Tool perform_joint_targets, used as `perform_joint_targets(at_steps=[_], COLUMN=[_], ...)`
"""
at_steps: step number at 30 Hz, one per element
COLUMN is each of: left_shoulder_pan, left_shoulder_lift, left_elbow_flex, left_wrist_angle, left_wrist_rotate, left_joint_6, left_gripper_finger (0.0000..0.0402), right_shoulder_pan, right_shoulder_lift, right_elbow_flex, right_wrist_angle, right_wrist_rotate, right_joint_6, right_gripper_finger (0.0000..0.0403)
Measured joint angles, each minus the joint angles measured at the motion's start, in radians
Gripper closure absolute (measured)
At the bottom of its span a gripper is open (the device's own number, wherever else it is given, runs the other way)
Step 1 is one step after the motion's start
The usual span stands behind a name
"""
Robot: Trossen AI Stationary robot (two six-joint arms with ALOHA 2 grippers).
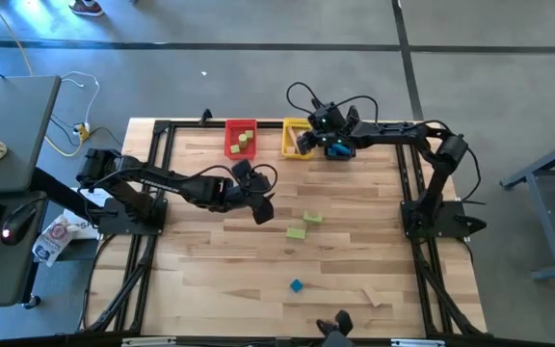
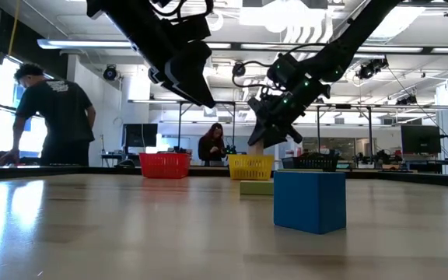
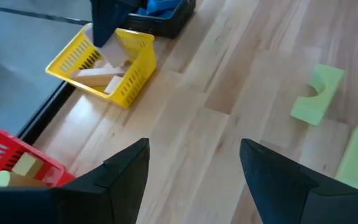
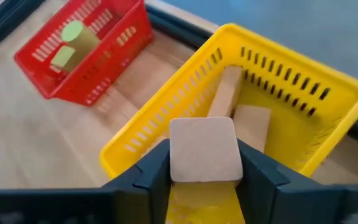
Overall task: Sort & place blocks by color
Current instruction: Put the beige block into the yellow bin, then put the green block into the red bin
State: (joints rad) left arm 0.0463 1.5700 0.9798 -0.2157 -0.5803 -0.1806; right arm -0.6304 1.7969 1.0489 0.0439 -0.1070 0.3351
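High view first: the left gripper hangs with fingers spread and empty over bare boards, two light green wooden blocks lying on the table just beyond its tips and a small blue wooden cube farther off. Behind it and to its side sits the red plastic bin, green pieces already inside. One green block ahead of it has an arched notch cut in one side; its long axis lies flat on the table. I'd judge these blocks light, stiff and fairly smooth, best pinched across two flat parallel faces, away from the notch.

To the right, the right gripper is poised over the yellow plastic bin, its fingers pressing the two opposite sides of a plain tan wooden block. That block's broad face points at the wrist camera; its long axis I cannot tell. Directly below it, two tan bars lie in the bin.
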Motion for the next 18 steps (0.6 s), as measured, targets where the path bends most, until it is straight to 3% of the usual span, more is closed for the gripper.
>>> perform_joint_targets(at_steps=[5,10,14,18], left_shoulder_pan=[0.0,0.004,0.006,0.006], left_shoulder_lift=[0.0,0.0,0.0,0.0], left_elbow_flex=[0.0,0.0,0.0,0.0], left_wrist_angle=[0.0,-0.001,-0.001,-0.008], left_wrist_rotate=[0.001,-0.001,-0.004,-0.005], left_joint_6=[0.0,0.004,0.016,0.016], left_gripper_finger=[0.0166,0.0166,0.0166,0.0166], right_shoulder_pan=[0.0,0.0,-0.001,-0.001], right_shoulder_lift=[0.0,-0.004,-0.018,-0.061], right_elbow_flex=[0.0,0.0,0.0,0.0], right_wrist_angle=[0.023,0.042,0.035,0.019], right_wrist_rotate=[0.083,0.144,0.14,0.05], right_joint_6=[-0.003,-0.023,-0.026,-0.021], right_gripper_finger=[0.0223,0.0207,0.0205,0.0204])
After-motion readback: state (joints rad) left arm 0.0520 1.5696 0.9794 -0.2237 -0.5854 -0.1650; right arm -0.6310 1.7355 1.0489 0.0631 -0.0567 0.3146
